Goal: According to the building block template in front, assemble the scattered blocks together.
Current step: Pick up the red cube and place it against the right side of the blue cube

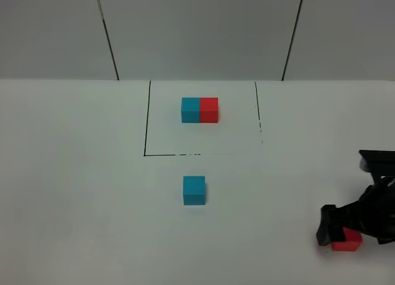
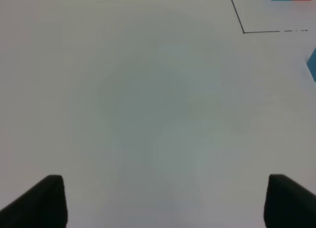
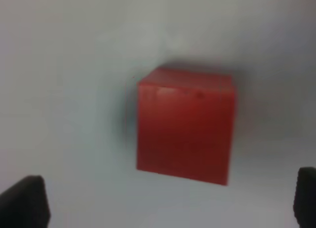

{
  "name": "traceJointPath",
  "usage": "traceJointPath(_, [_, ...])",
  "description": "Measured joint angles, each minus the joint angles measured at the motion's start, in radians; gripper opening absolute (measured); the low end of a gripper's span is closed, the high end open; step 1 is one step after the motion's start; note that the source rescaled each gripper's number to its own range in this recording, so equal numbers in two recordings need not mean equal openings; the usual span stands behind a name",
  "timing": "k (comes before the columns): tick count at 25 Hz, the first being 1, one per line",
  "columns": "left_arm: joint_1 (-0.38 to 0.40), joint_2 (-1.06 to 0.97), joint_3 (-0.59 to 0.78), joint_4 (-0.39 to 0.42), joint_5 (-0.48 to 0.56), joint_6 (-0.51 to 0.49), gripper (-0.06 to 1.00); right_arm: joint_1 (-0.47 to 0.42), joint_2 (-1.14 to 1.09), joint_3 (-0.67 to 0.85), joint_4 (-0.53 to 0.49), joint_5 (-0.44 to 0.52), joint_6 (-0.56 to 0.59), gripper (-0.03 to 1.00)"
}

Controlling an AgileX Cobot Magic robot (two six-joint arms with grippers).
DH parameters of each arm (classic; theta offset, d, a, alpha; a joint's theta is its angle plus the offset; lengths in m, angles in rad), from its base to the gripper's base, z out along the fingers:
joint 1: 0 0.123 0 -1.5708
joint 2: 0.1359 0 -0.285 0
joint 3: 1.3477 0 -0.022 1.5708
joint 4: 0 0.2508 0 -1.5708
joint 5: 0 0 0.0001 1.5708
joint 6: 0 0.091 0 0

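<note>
With jaws spread wide, the right gripper [image 3: 163,202] stands over the red cube [image 3: 185,132], well to the right of the cyan cube [image 1: 194,190] (it looks slightly skewed to the jaws), so squaring and centring before closing seems wise.

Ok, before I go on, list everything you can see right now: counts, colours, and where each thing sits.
table: 1, white, fills the high view.
black outline: 1, black, drawn at the far middle of the table, partly faded.
template bar: 1, cyan half left and red half right in the high view, inside the outline.
cyan cube: 1, cyan, alone at mid-table, nearer than the outline.
red cube: 1, red, near right of the table.
left gripper: 1, black, open over bare table.
right gripper: 1, black, open at the red cube, not clamped.
</note>
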Motion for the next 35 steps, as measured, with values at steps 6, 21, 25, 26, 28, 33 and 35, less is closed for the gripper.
traceJointPath(6, [0.000,0.000,0.000,0.000,0.000,0.000,0.70,0.100,0.056,-0.009,-0.062,-0.115,0.119,1.00])
traceJointPath(21, [0.000,0.000,0.000,0.000,-0.001,0.000,0.70,0.102,0.168,-0.020,-0.197,-0.123,0.240,1.00])
traceJointPath(25, [0.000,0.000,0.000,0.000,0.000,0.000,0.70,0.102,0.171,-0.020,-0.204,-0.126,0.240,0.81])
traceJointPath(26, [0.000,0.000,0.000,0.000,0.000,0.000,0.70,0.102,0.172,-0.020,-0.207,-0.126,0.240,0.67])
traceJointPath(28, [0.000,0.000,0.000,0.000,0.000,0.000,0.70,0.102,0.173,-0.020,-0.207,-0.124,0.240,0.30])
traceJointPath(33, [0.000,0.000,0.000,0.000,0.000,0.000,0.70,0.102,0.173,-0.026,-0.207,-0.100,0.239,0.02])
traceJointPath(35, [0.000,0.000,0.000,0.000,0.000,0.000,0.70,0.102,0.175,-0.048,-0.207,-0.071,0.229,0.02])
